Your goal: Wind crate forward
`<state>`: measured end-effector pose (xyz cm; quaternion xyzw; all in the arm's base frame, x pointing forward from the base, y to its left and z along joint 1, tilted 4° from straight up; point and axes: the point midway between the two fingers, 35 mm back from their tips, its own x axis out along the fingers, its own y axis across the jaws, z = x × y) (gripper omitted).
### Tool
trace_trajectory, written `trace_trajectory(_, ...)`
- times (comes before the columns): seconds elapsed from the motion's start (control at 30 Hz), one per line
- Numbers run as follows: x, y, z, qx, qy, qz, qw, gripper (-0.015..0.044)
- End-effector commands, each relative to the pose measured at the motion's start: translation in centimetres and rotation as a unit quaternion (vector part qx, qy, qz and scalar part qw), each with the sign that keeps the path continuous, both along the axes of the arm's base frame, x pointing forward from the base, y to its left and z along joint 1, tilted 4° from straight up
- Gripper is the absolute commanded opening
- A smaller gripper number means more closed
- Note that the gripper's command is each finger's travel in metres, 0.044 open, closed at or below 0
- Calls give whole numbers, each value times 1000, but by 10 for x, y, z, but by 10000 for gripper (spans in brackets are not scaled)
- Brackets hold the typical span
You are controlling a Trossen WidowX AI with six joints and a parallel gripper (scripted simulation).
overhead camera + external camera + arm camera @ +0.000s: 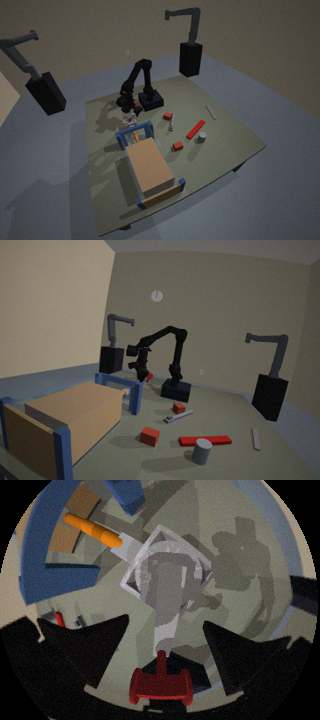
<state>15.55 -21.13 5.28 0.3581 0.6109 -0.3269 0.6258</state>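
The tan crate [149, 165] [77, 400] sits flat in the clear-panelled cubby, with a gap between its front and the blue steel frame [133, 127] [118, 380] [36, 545]. An orange strap [135, 136] [92, 530] runs from the crate to the grey winch [130, 122] [206, 570]. The handle's grey arm [169, 595] lies across the winch top; its red knob [137, 105] [149, 376] [161, 686] is on the robot-base side. The key is hidden. My gripper [131, 113] [167, 622] is open and empty above the handle, its fingers on either side of the arm in the wrist view.
Right of the cubby lie a grey bar tool [172, 121] [182, 415], two orange-red blocks [167, 116] [177, 146], a red bar [195, 129] [219, 440], a grey cylinder [202, 137] [202, 451] and a thin grey strip [211, 112] [255, 438]. The frame's posts stand close to the winch.
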Motion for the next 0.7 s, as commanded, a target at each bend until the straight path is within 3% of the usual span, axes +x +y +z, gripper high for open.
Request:
trace_trajectory(0.0, 1, 1, -5, 3, -2, -3, 1000, 440)
trace_trajectory(0.23, 1, 1, -15, 3, -2, -3, 1000, 440)
trace_trajectory(0.67, 1, 0, -10, -1, -1, 0, 1000, 99)
